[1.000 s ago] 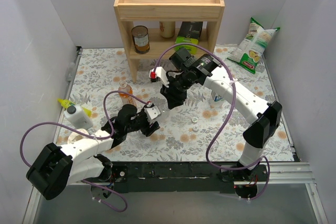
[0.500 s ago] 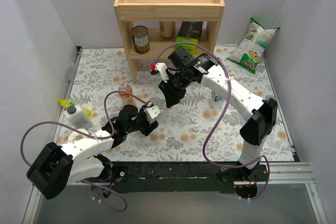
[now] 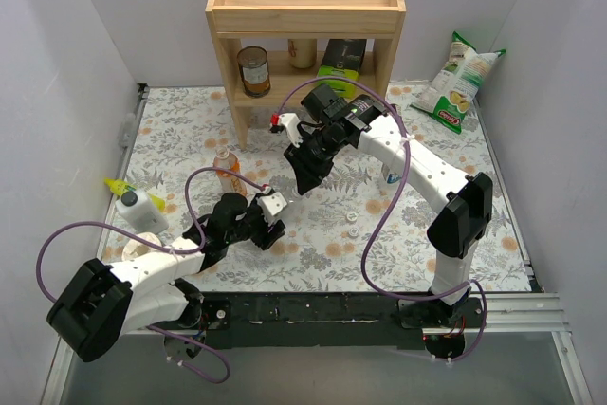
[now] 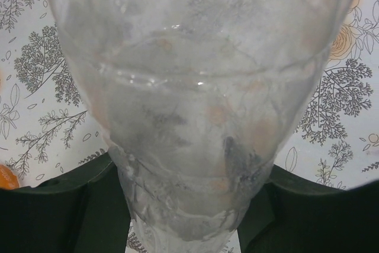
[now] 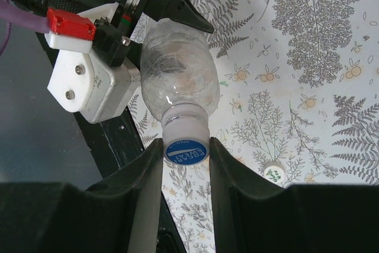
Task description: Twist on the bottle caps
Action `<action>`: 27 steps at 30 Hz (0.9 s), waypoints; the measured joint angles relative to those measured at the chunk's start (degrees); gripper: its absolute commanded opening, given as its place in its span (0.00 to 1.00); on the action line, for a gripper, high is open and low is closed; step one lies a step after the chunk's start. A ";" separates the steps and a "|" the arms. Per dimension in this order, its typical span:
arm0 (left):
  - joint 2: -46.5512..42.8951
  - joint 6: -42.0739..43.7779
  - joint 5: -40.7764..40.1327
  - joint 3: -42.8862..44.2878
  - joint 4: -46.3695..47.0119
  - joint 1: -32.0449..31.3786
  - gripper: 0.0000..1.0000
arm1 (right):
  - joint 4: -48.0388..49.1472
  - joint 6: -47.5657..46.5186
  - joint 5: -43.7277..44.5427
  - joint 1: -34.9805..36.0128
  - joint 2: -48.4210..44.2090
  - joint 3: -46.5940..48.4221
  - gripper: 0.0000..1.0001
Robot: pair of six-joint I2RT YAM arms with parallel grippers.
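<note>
My left gripper is shut on the plain clear bottle, which fills the left wrist view between its dark fingers. In the right wrist view the bottle points its neck at the camera. It carries a blue-topped cap with a white skirt. My right gripper is shut on that cap, one finger on each side; from above it hangs just over the left gripper. The orange-liquid bottle stands to the left. The labelled bottle stands behind the right arm. A white cap lies on the cloth, also in the right wrist view. No red cap shows.
A wooden shelf at the back holds a brown tin can and boxes. A white bottle with a grey cap is at the left, with a yellow thing behind it. A snack bag leans at the back right. White walls close both sides.
My right gripper has shifted a little left and nearer to the left gripper, and its arm has swung left. The left gripper with the bottle has hardly moved.
</note>
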 measured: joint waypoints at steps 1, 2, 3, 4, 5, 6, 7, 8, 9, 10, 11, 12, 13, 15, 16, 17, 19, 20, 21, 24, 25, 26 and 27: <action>-0.24 -0.17 0.22 -0.15 0.04 0.02 0.00 | 0.00 -0.02 -0.07 0.02 0.00 0.02 0.18; -0.37 -0.33 0.39 -0.39 0.33 0.02 0.00 | -0.04 -0.04 -0.11 0.02 0.00 0.07 0.20; -0.42 -0.48 0.55 -0.55 0.50 0.02 0.00 | -0.13 -0.04 -0.13 0.02 0.00 0.07 0.25; -0.42 -0.59 0.79 -0.72 0.74 0.02 0.00 | -0.24 -0.07 -0.13 0.02 0.00 0.09 0.26; -0.42 -0.66 0.98 -0.76 0.83 0.00 0.00 | -0.33 -0.09 -0.11 0.04 0.00 0.09 0.28; -0.42 -0.68 1.20 -0.85 0.98 0.02 0.00 | -0.44 -0.07 -0.07 0.07 0.00 0.11 0.32; -0.42 -0.74 1.40 -0.94 1.14 0.02 0.00 | -0.52 -0.09 -0.04 0.07 0.00 0.15 0.33; -0.42 -0.79 1.57 -1.01 1.22 0.02 0.00 | -0.74 -0.09 0.02 0.07 0.00 0.26 0.34; -0.42 -0.81 1.70 -1.05 1.42 0.02 0.00 | -0.90 -0.09 0.11 0.07 0.00 0.37 0.36; -0.42 -0.81 1.90 -1.14 1.66 0.02 0.00 | -1.07 -0.09 0.15 0.09 0.00 0.46 0.37; -0.42 -0.92 2.08 -1.20 1.84 0.02 0.00 | -1.25 -0.11 0.22 0.11 0.00 0.68 0.37; -0.42 -1.01 2.23 -1.31 2.10 0.02 0.00 | -1.29 -0.11 0.24 0.11 0.00 0.76 0.40; -0.44 -1.03 2.40 -1.44 2.38 0.02 0.00 | -1.31 -0.11 0.26 0.13 0.00 0.79 0.41; -0.44 -1.05 2.73 -1.60 2.73 0.02 0.00 | -1.55 -0.15 0.31 0.15 0.00 0.87 0.49; -0.44 -1.03 2.93 -1.73 2.93 0.04 0.00 | -1.68 -0.15 0.31 0.17 0.00 0.92 0.52; -0.46 -1.01 3.15 -1.79 3.10 0.04 0.00 | -1.79 -0.24 0.44 0.20 0.00 0.98 0.55; -0.46 -1.01 3.56 -1.84 3.26 0.04 0.00 | -1.81 -0.57 1.25 0.20 0.00 1.09 0.66; -0.48 -0.94 3.80 -1.84 3.37 0.04 0.00 | -1.88 -0.74 1.68 0.17 0.00 1.14 0.67; -0.50 -0.92 4.04 -1.84 3.50 0.04 0.00 | -1.86 -0.98 2.08 0.15 0.00 1.16 0.69; -0.61 -0.76 4.63 -1.84 3.78 0.04 0.00 | -1.97 -1.44 2.36 0.09 0.00 1.27 0.71; -0.61 -0.74 4.74 -1.84 3.80 0.04 0.00 | -2.03 -1.51 2.40 0.09 0.00 1.33 0.72; -0.66 -0.72 4.92 -1.84 3.80 0.07 0.00 | -2.21 -1.60 2.47 0.09 0.00 1.46 0.73; -0.72 -0.72 5.05 -1.84 3.80 0.07 0.00 | -2.32 -1.68 2.43 0.09 0.00 1.57 0.78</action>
